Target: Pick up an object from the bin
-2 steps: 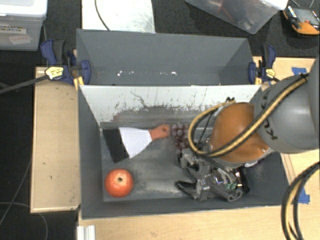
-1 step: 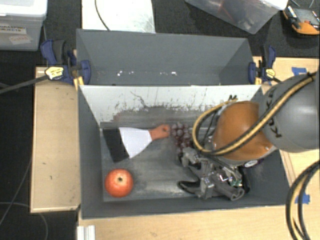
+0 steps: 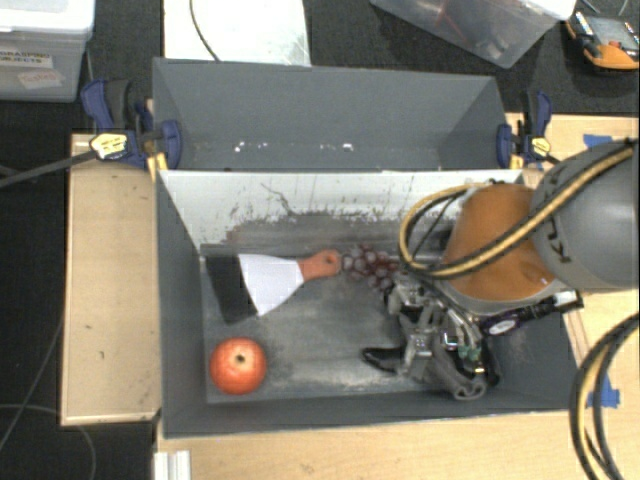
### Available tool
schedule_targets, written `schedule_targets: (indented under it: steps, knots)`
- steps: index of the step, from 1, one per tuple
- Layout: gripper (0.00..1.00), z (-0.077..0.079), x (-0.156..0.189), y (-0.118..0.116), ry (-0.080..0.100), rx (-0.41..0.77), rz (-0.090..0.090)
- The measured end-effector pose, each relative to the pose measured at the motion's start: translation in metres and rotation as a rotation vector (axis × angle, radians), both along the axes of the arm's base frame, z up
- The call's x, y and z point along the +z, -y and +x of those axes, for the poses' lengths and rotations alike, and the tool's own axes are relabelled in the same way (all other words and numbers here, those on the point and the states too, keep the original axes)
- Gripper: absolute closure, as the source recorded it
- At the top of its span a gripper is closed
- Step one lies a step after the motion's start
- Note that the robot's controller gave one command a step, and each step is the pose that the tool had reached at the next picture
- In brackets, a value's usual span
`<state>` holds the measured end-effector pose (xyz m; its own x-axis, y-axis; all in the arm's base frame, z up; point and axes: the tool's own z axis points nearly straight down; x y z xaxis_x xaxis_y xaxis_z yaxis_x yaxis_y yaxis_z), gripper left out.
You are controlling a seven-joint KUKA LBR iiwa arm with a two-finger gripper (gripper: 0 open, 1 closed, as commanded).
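The gripper (image 3: 440, 360) sits low at the lower right of the bin (image 3: 330, 333), likely set to grasp, its jaws' state untellable, with grapes (image 3: 368, 263) just up-left and an apple (image 3: 238, 365) well apart at lower left.

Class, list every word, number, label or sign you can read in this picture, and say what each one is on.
Nothing reads clearly.
Label on the white box: text too blurred to read.
Dark marking on the grey arm: too small to read.
Red apple: no text.
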<state>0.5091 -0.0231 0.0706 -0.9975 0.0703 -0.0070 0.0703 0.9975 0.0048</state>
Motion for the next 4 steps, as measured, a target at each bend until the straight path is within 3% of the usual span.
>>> schedule_targets:
  steps: [1, 2, 3, 4]
  knots:
    - [0.0, -0.021, 0.0, 0.026, 0.009, 0.381, -0.002]
    - [1.0, -0.001, 0.001, 0.001, 0.006, 0.047, 0.002]
    - [1.0, -0.001, 0.001, 0.001, 0.006, 0.046, 0.002]
    - [1.0, -0.002, 0.028, 0.001, 0.002, 0.046, 0.002]
